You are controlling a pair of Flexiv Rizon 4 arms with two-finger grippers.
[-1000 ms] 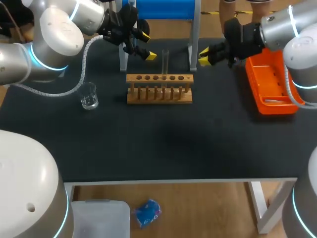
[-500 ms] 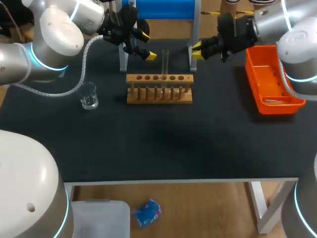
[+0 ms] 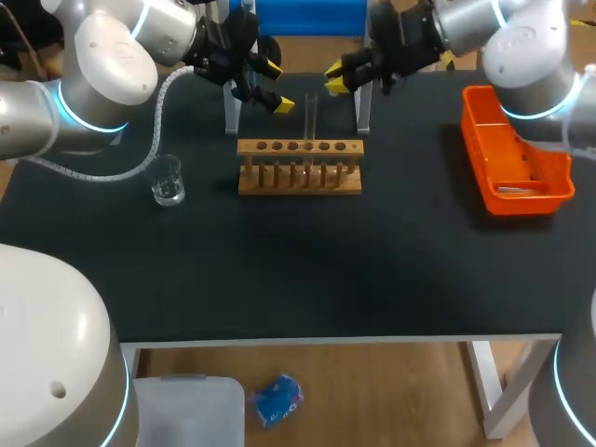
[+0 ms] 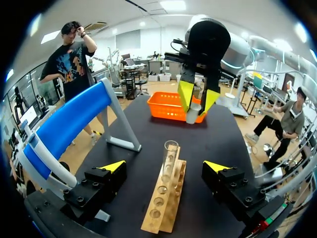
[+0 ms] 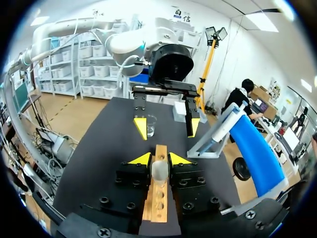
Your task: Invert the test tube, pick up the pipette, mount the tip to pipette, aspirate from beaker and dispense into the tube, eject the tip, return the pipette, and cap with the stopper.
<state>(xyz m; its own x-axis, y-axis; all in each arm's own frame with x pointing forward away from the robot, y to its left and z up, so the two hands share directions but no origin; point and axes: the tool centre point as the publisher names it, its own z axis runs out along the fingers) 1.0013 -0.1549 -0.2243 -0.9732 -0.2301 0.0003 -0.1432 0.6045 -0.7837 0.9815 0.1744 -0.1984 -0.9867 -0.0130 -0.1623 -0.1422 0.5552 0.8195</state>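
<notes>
A clear test tube (image 3: 310, 114) stands upright in the wooden rack (image 3: 299, 166). My left gripper (image 3: 276, 87) hangs open just left of the tube's top. In the left wrist view the tube (image 4: 169, 157) rises between the spread fingers of the left gripper (image 4: 165, 166) without touching either. My right gripper (image 3: 337, 78) is behind the rack, to the right of the tube, shut on a small grey stopper (image 4: 192, 114). From the right wrist, the stopper (image 5: 159, 169) sits pinched between the yellow tips above the rack (image 5: 157, 197). A glass beaker (image 3: 168, 181) stands left of the rack.
An orange tray (image 3: 484, 172) sits at the table's right side with a pale slender item (image 3: 511, 190) in it. A blue stand on grey legs (image 3: 363, 88) rises behind the rack, close to both grippers.
My right arm has swung left from beside the orange tray to behind the rack, carrying the stopper. The left arm, tube and beaker have stayed put.
</notes>
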